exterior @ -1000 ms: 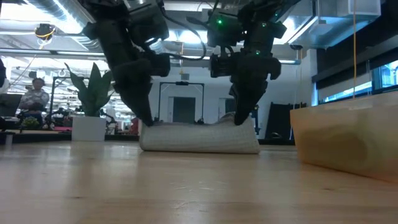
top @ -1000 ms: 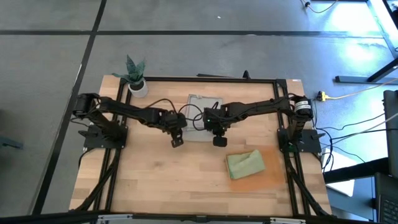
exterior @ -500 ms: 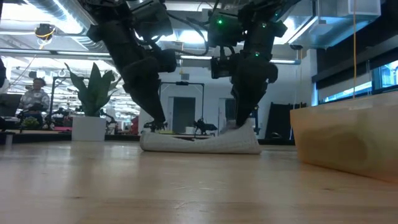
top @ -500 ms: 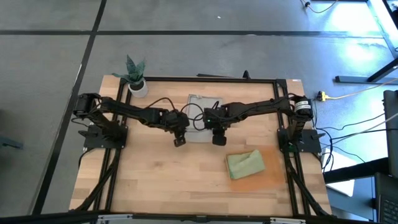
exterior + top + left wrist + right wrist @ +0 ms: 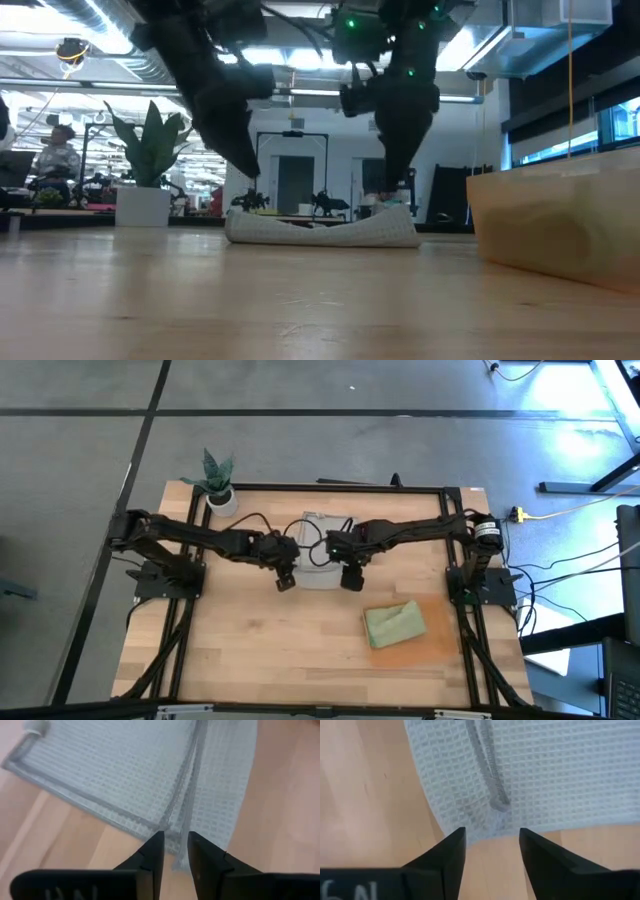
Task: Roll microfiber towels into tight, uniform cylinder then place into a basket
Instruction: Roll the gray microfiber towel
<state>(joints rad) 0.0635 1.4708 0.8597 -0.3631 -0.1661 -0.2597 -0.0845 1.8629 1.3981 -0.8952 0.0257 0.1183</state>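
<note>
Wrist views reveal towel [image 5: 150, 775] weave

The arms cover part of the grey towel [image 5: 318, 550] from above.

so a second ago both grippers were pinched down onto the grey towel [image 5: 320, 228], one at each end. now the left gripper [image 5: 175, 851] and the right gripper [image 5: 491, 845] have both let go, fingers spread with a gap, and lifted up just above the towel's near edge. the towel itself has slumped, it was a plump bundle before and now sags flat in the middle with the ends curling up
</note>
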